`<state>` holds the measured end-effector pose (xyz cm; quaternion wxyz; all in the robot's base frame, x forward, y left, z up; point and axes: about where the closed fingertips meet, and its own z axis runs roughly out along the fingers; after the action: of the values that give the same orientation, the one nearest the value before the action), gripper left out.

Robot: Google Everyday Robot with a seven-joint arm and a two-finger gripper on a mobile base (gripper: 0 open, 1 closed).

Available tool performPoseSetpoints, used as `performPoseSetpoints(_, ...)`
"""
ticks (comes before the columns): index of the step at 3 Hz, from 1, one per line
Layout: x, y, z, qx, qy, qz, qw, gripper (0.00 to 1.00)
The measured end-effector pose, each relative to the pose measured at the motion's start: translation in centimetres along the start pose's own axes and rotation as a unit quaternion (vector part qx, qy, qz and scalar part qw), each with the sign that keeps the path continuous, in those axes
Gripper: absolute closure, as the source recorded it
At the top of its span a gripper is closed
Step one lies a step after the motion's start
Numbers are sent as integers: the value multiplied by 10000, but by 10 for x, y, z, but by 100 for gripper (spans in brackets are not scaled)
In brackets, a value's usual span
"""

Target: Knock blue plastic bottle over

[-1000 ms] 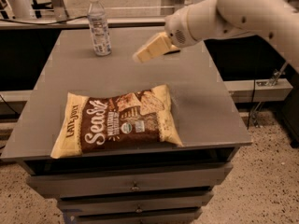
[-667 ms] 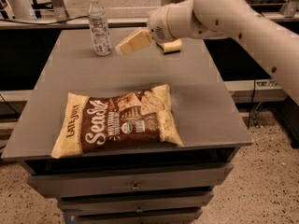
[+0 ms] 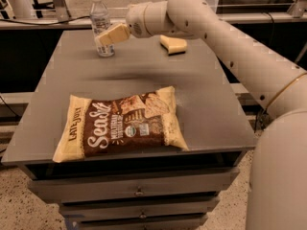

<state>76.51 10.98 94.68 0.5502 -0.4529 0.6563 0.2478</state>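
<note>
Blue plastic bottle (image 3: 100, 25) stands upright at the far left corner of the counter (image 3: 201, 99), white cap on. It looks light, thin-walled, narrow-based and top-heavy enough to tip easily. No grasp needed; my call is a sideways push high up, near the shoulder, not at the base where it would just slide. Gripper (image 3: 136, 43) is at bottle height, fingers (image 3: 112, 34) spread wide and holding nothing. The left one overlaps the bottle's label, in front of it but not touching; the yellow thing well to the right lies on the counter. Versus a second ago, the arm has swung left from mid-counter to the bottle. Bottle hasn't tipped, and the Sea Salt snack bag (image 3: 120, 123) is unmoved at the front.
</note>
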Motion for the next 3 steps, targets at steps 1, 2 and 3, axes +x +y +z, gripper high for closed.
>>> performPoseSetpoints(1,-5,-4,32,-87,-152,23,9998,0)
performPoseSetpoints(2,-10,-2,57,-188,-272,97,9994,0)
performPoseSetpoints(3,-15,3,74,-295,-363,145,9988,16)
